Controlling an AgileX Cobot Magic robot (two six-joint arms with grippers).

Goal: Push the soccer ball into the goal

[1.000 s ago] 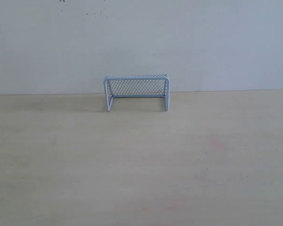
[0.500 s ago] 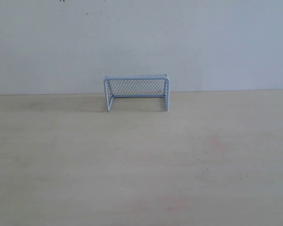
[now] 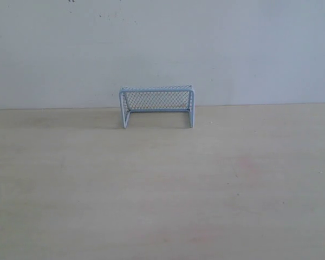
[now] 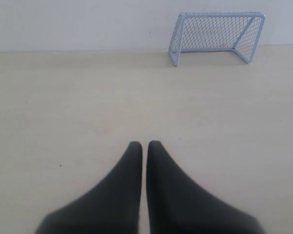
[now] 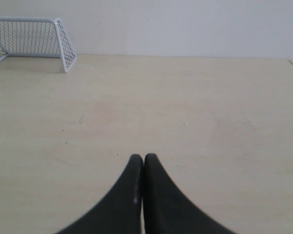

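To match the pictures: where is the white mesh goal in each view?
Exterior view: white wire-mesh goal at centre, against the white wall.
Left wrist view: goal whole, beyond the black pincer.
Right wrist view: goal cut off by the picture's edge.
Shared landmark: the wall behind it.

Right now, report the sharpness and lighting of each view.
Exterior view: flat, even light, slightly soft; the goal throws only a faint shadow. Left wrist view: goal sharp, the left claw a featureless dark shape. Right wrist view: the right claw likewise dark, no glare on the table.
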